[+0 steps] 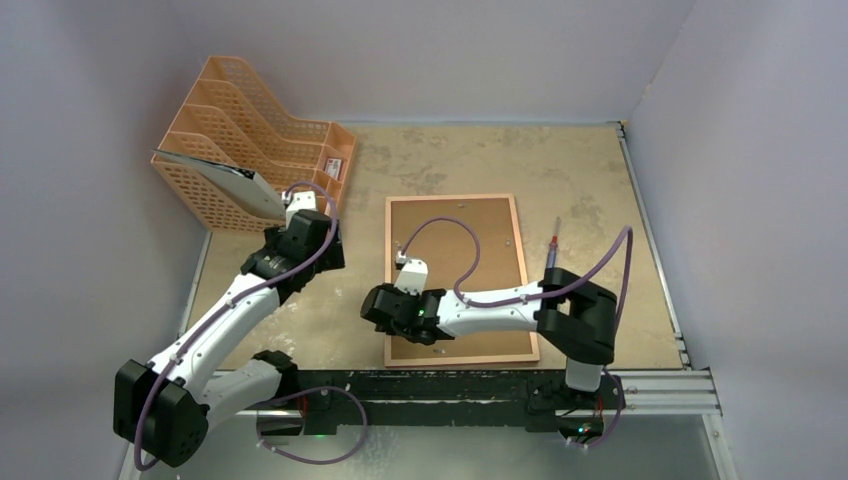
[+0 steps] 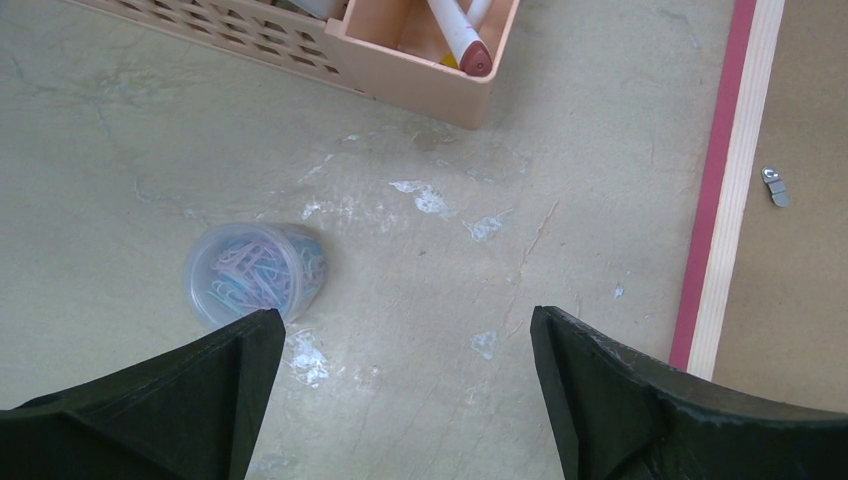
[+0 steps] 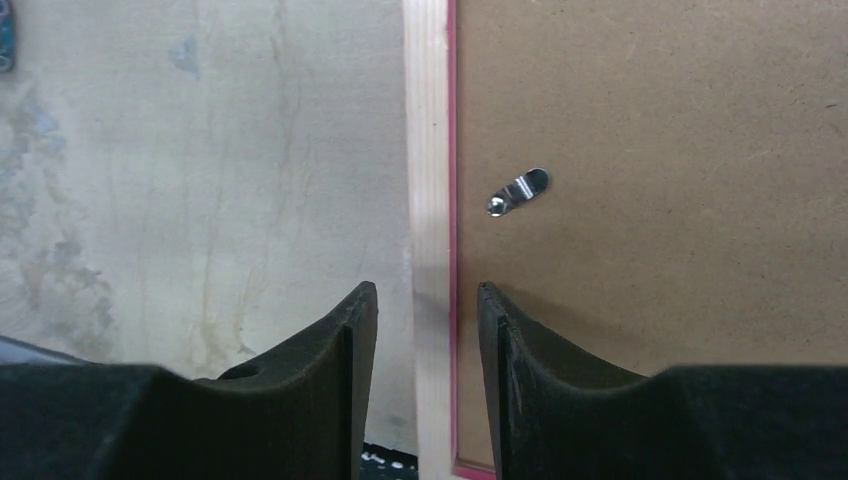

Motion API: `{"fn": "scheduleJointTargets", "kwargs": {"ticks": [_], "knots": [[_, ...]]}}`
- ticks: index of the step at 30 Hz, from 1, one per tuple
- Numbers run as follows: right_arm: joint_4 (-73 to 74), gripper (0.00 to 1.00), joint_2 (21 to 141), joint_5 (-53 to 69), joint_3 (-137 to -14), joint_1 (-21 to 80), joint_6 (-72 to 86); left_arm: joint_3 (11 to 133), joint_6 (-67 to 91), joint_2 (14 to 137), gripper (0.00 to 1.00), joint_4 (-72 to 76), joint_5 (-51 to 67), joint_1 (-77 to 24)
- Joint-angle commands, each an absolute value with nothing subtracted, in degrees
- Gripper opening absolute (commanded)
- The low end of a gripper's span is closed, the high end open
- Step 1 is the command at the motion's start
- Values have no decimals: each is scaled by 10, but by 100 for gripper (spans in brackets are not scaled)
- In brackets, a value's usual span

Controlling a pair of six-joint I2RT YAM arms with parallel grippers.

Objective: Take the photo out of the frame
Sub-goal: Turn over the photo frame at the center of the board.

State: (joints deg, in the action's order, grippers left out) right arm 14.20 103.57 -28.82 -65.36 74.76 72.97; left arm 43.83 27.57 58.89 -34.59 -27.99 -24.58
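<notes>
Fibreboard showed uppermost on the large, thin pink-red rectangular picture frame (image 1: pixel 452 198), which lay flat and face down near the middle of the mottled beige counter (image 1: pixel 600 200), one short side close to the near edge. The right arm's black two-finger tool (image 3: pixel 427 300) hung low over the frame's left rail by its near-left corner, fingers apart and straddling the pale wooden strip, with a sliver of gap on each side. A small metal clip (image 3: pixel 518 191) sat on the brown backing board (image 3: pixel 650 200) just beyond that tool. The left arm's tool (image 2: pixel 405 330) was spread wide above bare counter, between the frame and the orange mesh file rack (image 1: pixel 250 130) at the far-left corner, gripping nothing. A clear round tub of pastel paper clips (image 2: pixel 255 272) sat on the counter just ahead of its left finger. A red and blue screwdriver rested beside the frame's right rail.
</notes>
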Motion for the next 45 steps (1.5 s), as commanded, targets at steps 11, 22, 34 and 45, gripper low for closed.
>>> {"fn": "scheduleJointTargets", "kwargs": {"ticks": [11, 22, 34, 45], "knots": [[192, 40, 1089, -312, -715, 757, 734, 462, 284, 594, 99, -344, -288, -237], [242, 37, 1127, -327, -751, 763, 740, 462, 283, 603, 99, -342, -285, -236], [253, 21, 1149, -332, -766, 765, 740, 459, 286, 603, 99, -346, -283, -236], [236, 1, 1122, -336, -753, 765, 745, 462, 278, 611, 99, -339, -251, -236]]}}
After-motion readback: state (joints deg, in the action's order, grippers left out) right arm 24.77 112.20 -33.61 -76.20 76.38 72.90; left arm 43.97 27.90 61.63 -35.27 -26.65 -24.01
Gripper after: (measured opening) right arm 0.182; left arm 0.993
